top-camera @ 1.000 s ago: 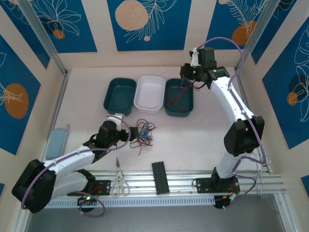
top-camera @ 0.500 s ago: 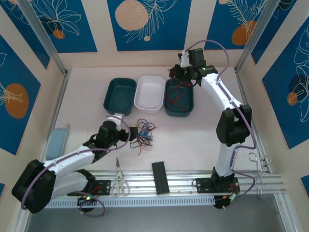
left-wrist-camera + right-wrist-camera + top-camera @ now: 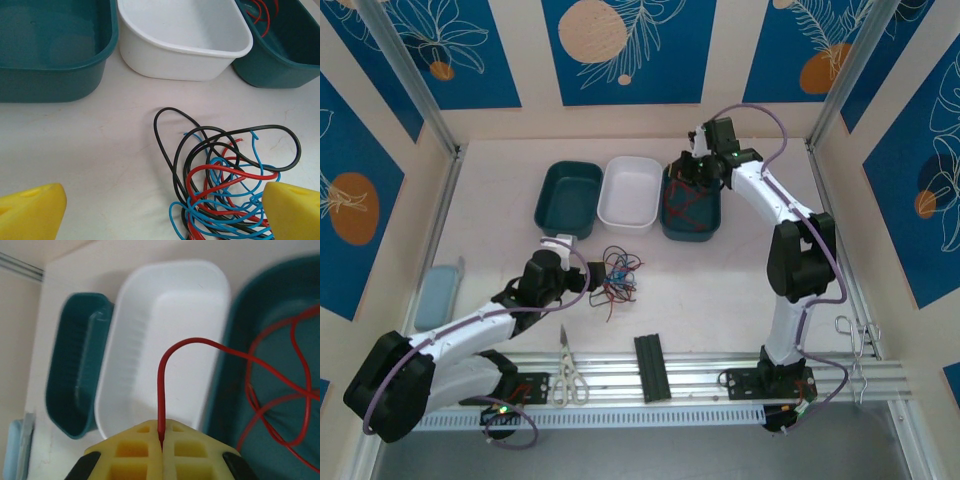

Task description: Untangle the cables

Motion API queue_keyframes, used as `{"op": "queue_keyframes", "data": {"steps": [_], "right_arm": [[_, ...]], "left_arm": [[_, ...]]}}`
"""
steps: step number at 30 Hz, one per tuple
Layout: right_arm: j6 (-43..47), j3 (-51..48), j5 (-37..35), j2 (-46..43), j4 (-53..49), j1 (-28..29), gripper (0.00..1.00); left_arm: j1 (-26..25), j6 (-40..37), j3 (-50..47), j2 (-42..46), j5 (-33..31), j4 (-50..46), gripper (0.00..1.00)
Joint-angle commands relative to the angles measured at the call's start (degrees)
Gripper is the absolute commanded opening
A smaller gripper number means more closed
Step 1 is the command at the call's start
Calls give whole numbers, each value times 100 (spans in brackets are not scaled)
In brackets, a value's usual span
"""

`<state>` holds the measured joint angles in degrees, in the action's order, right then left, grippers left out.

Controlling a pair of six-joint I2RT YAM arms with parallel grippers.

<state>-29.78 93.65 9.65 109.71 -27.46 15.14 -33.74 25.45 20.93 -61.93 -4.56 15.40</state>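
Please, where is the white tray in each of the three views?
Top external: white tray, upper centre.
Left wrist: top centre.
Right wrist: centre, behind the red cable.
Shared landmark: the right teal tray, just right of it, holding red cable.

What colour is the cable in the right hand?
Red cable, clearest in the right wrist view.

Your right gripper [image 3: 161,440] is clamping a red cable [image 3: 159,385] between its yellow fingers [image 3: 132,452], the jaws pressing tight together just below the white tray [image 3: 150,325]. The cable is rising across the white tray, arching over — then running off to its right into a teal tray [image 3: 280,305], where red loops are lying. A second teal tray [image 3: 70,370] is sitting just left of the white tray, and a pale blue object [image 3: 15,452] is poking in well to its lower left.
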Motion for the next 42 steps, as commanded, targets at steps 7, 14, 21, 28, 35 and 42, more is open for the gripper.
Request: {"op": "queue_keyframes", "data": {"steps": [7, 14, 21, 28, 35, 42], "right_arm": [[-147, -664, -710, -451, -561, -81, 0], [174, -719, -997, -231, -740, 4, 0], [653, -478, -1268, 215, -897, 182, 0], [863, -271, -1447, 625, -963, 297, 3], [961, -135, -1651, 880, -1053, 363, 9], [991, -135, -1653, 701, -1117, 376, 29]], "left_arm": [[65, 6, -36, 28, -75, 5, 100], [65, 32, -53, 89, -68, -28, 100], [67, 56, -45, 103, -72, -46, 100], [67, 72, -19, 80, -67, -46, 100], [66, 73, 3, 32, -36, -11, 100], [67, 76, 3, 66, -28, -28, 100]]}}
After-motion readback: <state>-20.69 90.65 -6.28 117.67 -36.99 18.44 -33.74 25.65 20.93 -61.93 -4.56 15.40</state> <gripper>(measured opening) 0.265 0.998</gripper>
